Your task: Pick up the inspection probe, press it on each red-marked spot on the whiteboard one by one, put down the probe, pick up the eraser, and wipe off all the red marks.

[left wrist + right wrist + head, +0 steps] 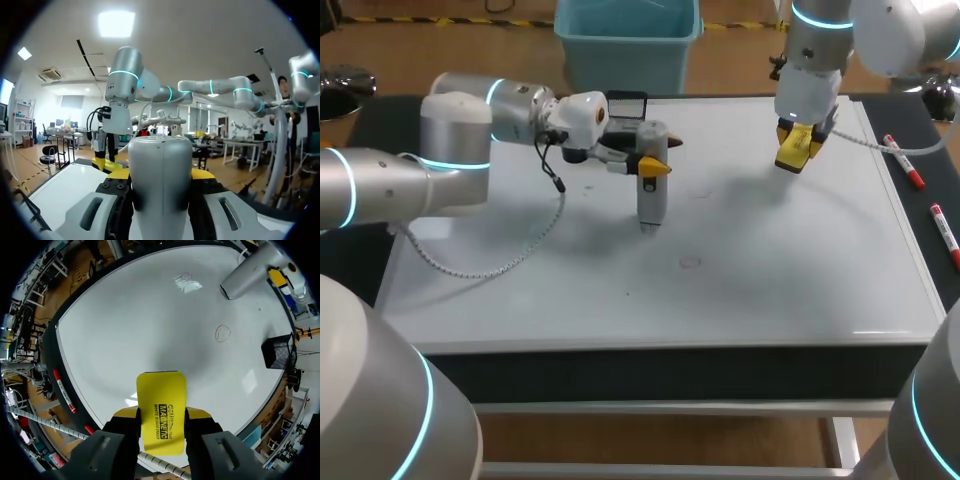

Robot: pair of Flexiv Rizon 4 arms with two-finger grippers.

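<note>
1. Head view: the probe was seen upright in the left gripper, which was clenched on its body. The tip pointed down at the whiteboard, but contact could not be told. The pressing step was judged to be in hand. A faint red ring lay near the probe, toward the front edge. The next move was judged to call for a lift, a short carry and a straight press down on it. The right gripper was seen above the far right part of the whiteboard, grasping the eraser, well apart from the probe. Two markers lay off the right edge, out of the way.
2. Left wrist view: the probe was seen gripped from both sides. The right arm and the eraser were seen beyond it.
3. Right wrist view: the eraser was seen clamped on both sides. A second ring was seen between the right gripper and the probe, and the ring farther on. A basket stood at the edge. For wiping, only the probe and the left arm were judged to be in the way.
</note>
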